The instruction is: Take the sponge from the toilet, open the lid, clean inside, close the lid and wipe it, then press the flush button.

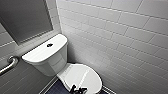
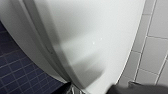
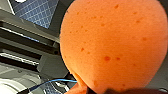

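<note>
The white toilet (image 1: 47,58) stands in the corner with its lid (image 1: 83,75) down over the bowl. The small dark flush button (image 1: 49,45) sits in the middle of the tank top. My left gripper (image 1: 78,89) is at the lid's front edge; in the left wrist view it (image 2: 100,89) stands open just off the smooth white lid (image 2: 100,37), holding nothing. The orange sponge (image 3: 112,45) looms large and close in the right wrist view, with my right gripper shut on it; its fingers are mostly hidden behind it.
A metal grab bar (image 1: 8,63) is fixed to the wall left of the tank. A grey panel (image 1: 25,17) hangs above it. The white tiled wall (image 1: 125,37) runs close along the toilet's right side. Dark blue floor tiles (image 1: 53,88) lie beside the bowl.
</note>
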### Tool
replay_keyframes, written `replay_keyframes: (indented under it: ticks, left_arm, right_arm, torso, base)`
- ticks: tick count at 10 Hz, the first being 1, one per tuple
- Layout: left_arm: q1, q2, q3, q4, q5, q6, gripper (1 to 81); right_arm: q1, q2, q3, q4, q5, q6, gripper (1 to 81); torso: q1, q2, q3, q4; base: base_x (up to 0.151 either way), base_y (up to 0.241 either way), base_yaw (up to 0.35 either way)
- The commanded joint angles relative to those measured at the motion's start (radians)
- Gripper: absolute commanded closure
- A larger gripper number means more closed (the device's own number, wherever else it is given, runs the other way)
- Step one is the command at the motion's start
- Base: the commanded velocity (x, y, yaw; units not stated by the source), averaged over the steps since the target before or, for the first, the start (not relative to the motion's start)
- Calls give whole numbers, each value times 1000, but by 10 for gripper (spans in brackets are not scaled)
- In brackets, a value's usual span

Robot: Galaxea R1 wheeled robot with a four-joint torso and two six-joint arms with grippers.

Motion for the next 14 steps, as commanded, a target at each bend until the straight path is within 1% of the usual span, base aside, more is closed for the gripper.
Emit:
replay_keyframes:
  ticks: [1, 2, 4, 8, 11, 14]
  left_arm:
    - [-149, 44, -32, 14, -21, 3, 10]
    - [-149, 62, -64, 16, -21, 3, 10]
    - [-157, 64, -73, 16, -24, 2, 10]
    - [-168, 44, -55, 14, -47, -9, 10]
    - [-186, 19, -9, 14, -61, -25, 10]
    - [-192, 29, -15, 14, -70, -26, 10]
  right_arm:
    - [-28, -29, 43, -24, -74, 1, 811]
    - [-29, -34, 51, -21, -74, 1, 811]
    - [-28, -37, 63, -16, -72, 1, 811]
    - [-29, -37, 65, -16, -74, 1, 811]
    - [-29, -35, 65, -16, -74, 1, 811]
    - [-29, -34, 65, -14, -74, 1, 811]
  torso:
    - [0, 0, 0, 0]
    - [0, 0, 0, 0]
    - [0, 0, 0, 0]
    - [0, 0, 0, 0]
    - [0, 0, 0, 0]
    - [0, 0, 0, 0]
  base:
    - [0, 0, 0]
    - [0, 0, 0]
    - [0, 0, 0]
    - [0, 0, 0]
    - [0, 0, 0]
    - [0, 0, 0]
